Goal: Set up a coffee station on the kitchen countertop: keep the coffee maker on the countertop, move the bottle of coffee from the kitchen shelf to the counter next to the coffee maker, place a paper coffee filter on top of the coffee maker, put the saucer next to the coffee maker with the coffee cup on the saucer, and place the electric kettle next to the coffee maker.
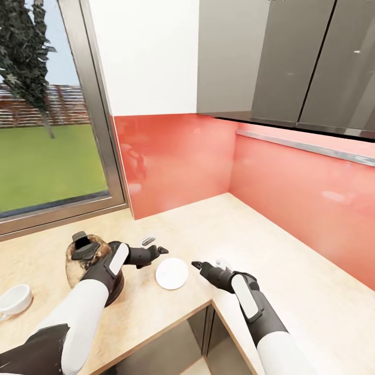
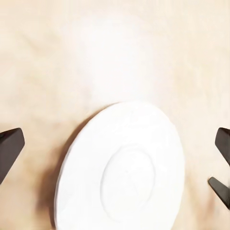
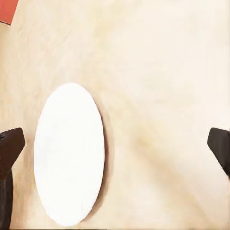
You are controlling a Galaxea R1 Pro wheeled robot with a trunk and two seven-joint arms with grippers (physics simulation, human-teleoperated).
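Saucer-placement step: the saucer [image 1: 172, 273] lies flat on the countertop [image 1: 291, 260] between the left gripper [image 1: 156, 253] and right gripper [image 1: 202, 266] (both spread, empty); next, probably fetching the coffee cup [image 1: 14, 300].

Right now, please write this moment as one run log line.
saucer: flat on countertop | left gripper: open, empty | right gripper: open, empty | coffee cup: off saucer

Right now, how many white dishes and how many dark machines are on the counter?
White dishes: 2, the saucer and the coffee cup at the picture's edge.
Dark machines: 1, the coffee maker behind the left arm.
Total: 3 things on the countertop.
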